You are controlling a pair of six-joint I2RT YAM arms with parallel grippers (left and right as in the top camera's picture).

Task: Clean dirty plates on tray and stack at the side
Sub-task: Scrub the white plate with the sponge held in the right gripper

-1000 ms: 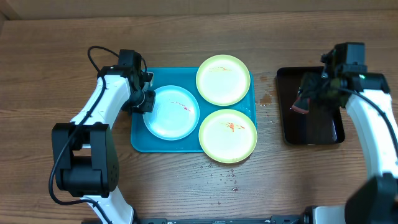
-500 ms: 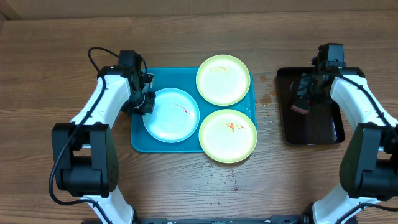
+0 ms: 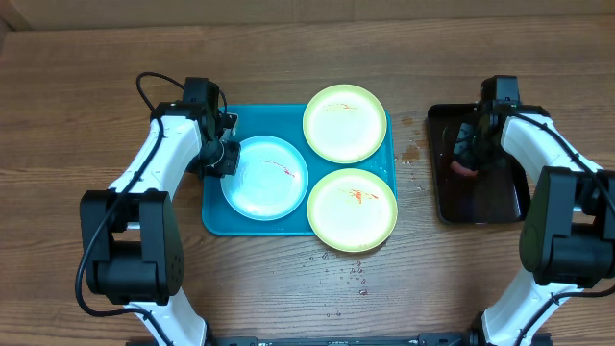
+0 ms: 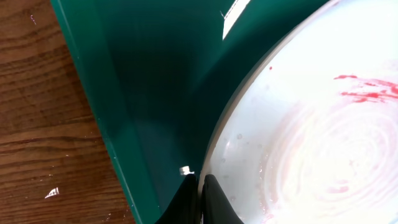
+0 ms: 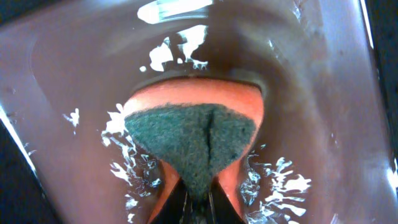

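**Overhead.** The turquoise tray (image 3: 217, 217) lies left of centre on the wooden tabletop (image 3: 307, 48) and carries all 3 plates. The pale plate (image 3: 265, 176) sits in the tray's left half with a thin red smear (image 3: 286, 167) near its right side. The upper yellow-green plate (image 3: 345, 123) laps over the tray's far rim. The lower yellow-green plate (image 3: 352, 210), with an orange smear at its middle, laps over the near rim. These 2 plates almost touch each other and the pale plate. The left end effector (image 3: 223, 159) is at the pale plate's left rim. To the right, well apart from the tray, is a narrow black tray (image 3: 485, 204). The right end effector (image 3: 471, 154) reaches down into it over a reddish sponge (image 3: 463, 169). Water droplets (image 3: 351, 274) speckle the tabletop in front of the trays.

**Left wrist.** The left end effector (image 4: 200, 200) has its 2 fingers drawn together, clamped on the pale plate's (image 4: 311, 130) rim. The plate is wet and streaked with red. The tray's (image 4: 155, 93) floor and raised wall run beside it, with tabletop (image 4: 37, 124) beyond.

**Right wrist.** The right end effector (image 5: 196, 208) is pinched on the sponge (image 5: 193, 140), whose green scouring face creases between the fingers above its orange body. The sponge rests on the black tray's (image 5: 323, 124) wet, glistening floor.
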